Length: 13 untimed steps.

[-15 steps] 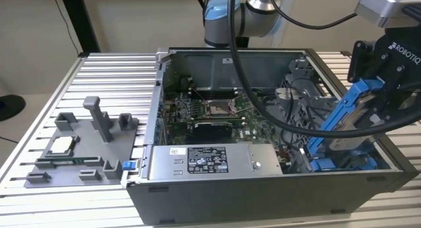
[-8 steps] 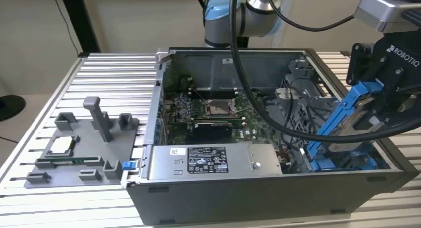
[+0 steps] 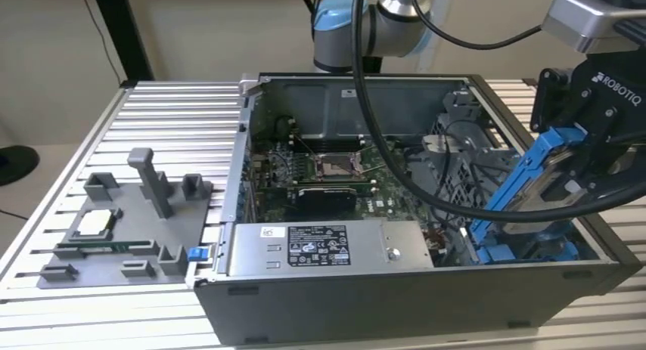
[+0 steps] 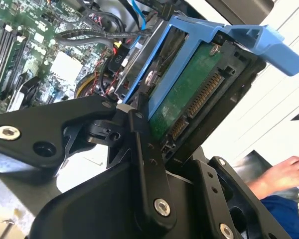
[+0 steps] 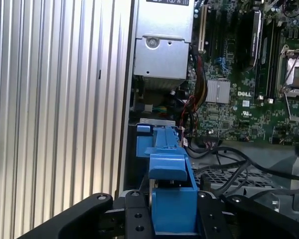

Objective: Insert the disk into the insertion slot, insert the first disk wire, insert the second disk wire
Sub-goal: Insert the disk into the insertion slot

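The robot's black gripper (image 3: 576, 168) is clamping the disk (image 3: 525, 176), a hard drive in a bright blue carrier, with its fingers (image 5: 135, 219) pressing against the disk's two broad faces. The disk is hanging steeply tilted, with its lower end reaching down into the open computer case (image 3: 404, 297) at the exterior view's right, near the grey power-supply box (image 3: 323, 248). In the second wrist view, its green circuit board (image 4: 187, 94) is showing.
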Tool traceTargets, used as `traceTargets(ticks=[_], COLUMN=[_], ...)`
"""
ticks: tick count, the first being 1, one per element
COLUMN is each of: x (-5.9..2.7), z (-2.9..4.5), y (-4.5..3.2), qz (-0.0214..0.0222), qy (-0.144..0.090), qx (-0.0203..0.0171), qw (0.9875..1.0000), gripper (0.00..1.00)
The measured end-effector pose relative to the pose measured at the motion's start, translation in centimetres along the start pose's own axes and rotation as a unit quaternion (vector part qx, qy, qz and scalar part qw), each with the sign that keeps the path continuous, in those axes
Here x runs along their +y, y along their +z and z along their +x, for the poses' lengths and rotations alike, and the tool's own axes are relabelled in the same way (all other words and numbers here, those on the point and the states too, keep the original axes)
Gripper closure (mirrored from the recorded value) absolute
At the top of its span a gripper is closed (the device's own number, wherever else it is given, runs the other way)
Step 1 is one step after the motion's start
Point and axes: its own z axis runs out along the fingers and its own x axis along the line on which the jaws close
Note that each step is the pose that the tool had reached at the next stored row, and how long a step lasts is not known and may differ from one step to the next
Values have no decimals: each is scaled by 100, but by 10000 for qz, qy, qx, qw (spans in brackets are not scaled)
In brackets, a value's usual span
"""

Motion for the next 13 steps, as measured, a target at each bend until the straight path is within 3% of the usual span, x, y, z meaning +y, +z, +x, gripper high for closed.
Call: traceTargets(ticks=[13], x=[2], z=[-9], y=[-25], qz=[0], qy=[0], qx=[-2], qw=[10000], gripper=[100])
